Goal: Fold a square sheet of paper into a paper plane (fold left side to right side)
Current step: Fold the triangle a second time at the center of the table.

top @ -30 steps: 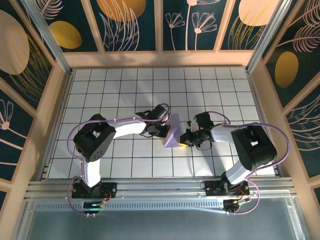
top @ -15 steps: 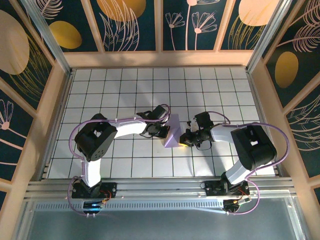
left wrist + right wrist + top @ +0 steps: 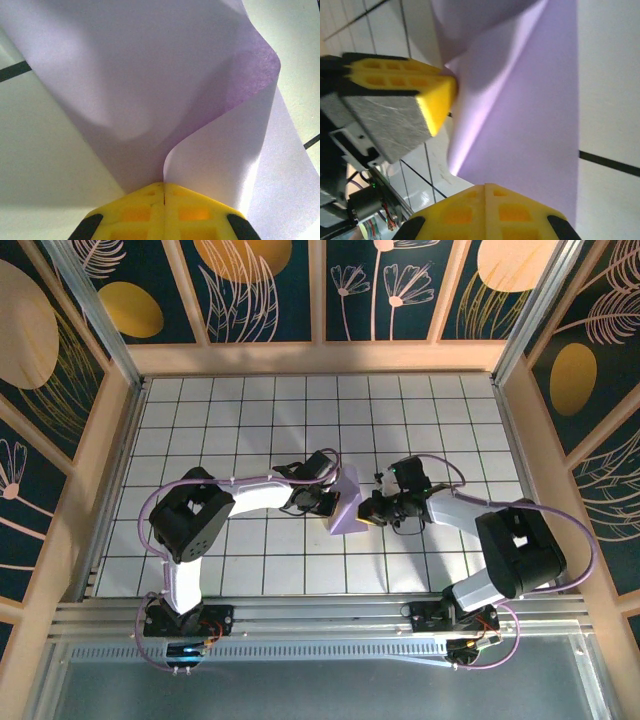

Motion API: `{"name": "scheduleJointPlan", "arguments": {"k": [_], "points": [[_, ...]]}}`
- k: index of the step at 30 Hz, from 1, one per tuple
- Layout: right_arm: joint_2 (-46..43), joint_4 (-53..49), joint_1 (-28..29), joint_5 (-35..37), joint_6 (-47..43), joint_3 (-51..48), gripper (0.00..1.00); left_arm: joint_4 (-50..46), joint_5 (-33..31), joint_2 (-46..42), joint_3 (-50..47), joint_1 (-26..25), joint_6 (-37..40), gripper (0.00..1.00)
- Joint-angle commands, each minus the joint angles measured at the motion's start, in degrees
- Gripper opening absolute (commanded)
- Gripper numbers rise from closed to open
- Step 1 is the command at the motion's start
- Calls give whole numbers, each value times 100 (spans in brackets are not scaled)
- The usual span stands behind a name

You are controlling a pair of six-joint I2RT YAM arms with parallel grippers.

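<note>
Here the left tool, but not the right tool, pinches the plain, unmarked square sheet of paper.

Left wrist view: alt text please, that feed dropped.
The yellow-tipped left gripper, shut, pinches the pale lavender sheet of paper, which curls over in a soft bend above the white gridded table.

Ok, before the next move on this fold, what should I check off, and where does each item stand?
1. Left hand pinching the sheet: ok, shut on its edge.
2. Right hand pinching the sheet: not ok, shut but empty above it.
3. Folded part lying flat: not ok, it bulges in a loose curl.
4. Crease pressed sharp: not ok, the bend is rounded.
5. Edges lined up: cannot tell.
</note>
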Motion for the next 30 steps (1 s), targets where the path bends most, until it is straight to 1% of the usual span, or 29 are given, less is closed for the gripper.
{"name": "scheduleJointPlan", "arguments": {"k": [1, 5, 12, 21, 30], "points": [[40, 478, 85, -24, 353, 88, 0, -109, 8, 259, -186, 47, 13, 0], [352, 1026, 259, 5, 659, 214, 0, -96, 21, 260, -203, 49, 5, 0], [842, 1335, 452, 84, 788, 402, 0, -77, 21, 233, -247, 46, 4, 0], [1111, 1313, 510, 143, 708, 507, 0, -70, 34, 238, -256, 49, 4, 0], [1177, 925, 513, 408, 544, 467, 0, -79, 25, 230, -256, 47, 13, 0]]}}
